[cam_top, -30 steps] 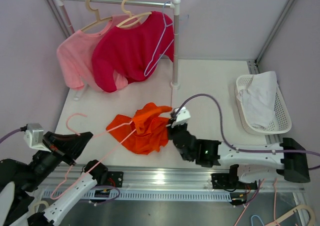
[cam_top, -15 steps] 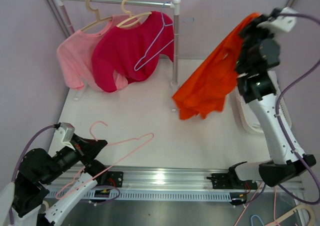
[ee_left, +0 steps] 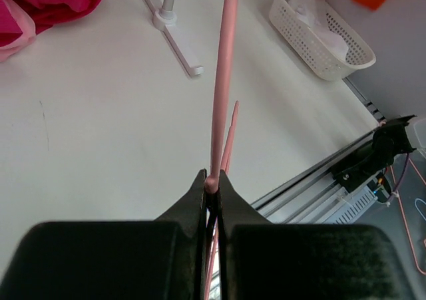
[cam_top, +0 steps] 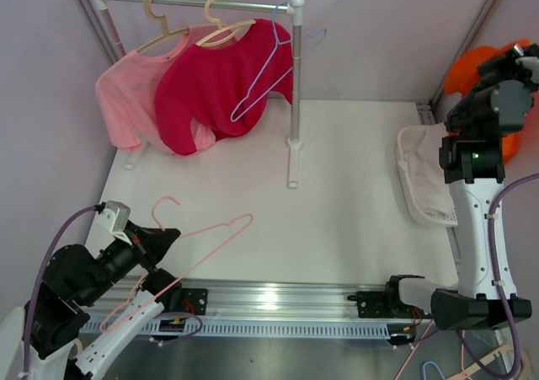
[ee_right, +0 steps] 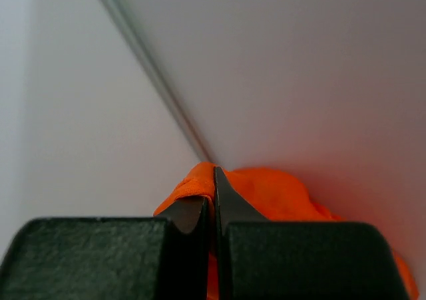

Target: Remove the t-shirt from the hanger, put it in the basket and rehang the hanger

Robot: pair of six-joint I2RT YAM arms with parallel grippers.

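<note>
The orange t-shirt (cam_top: 473,68) hangs bunched behind my raised right arm at the far right wall, mostly hidden by the arm. My right gripper (ee_right: 214,180) is shut on its fabric (ee_right: 279,197); in the top view the right gripper's fingertips are hidden. The bare pink hanger (cam_top: 206,232) lies low over the table's front left, its hook's tip pointing right. My left gripper (cam_top: 160,243) is shut on the hanger's wire (ee_left: 223,87), seen edge-on in the left wrist view between the fingertips (ee_left: 200,180).
A clothes rack (cam_top: 293,85) at the back holds a pink top (cam_top: 126,98) and a crimson top (cam_top: 215,81) on hangers, plus a bare lilac hanger (cam_top: 265,77). A white basket (cam_top: 425,182) with white cloth stands at the right edge, below the orange shirt.
My right arm swung the orange t-shirt up off the table and further right against the wall, above the basket. The pink hanger stays in my left gripper, free of the shirt.
</note>
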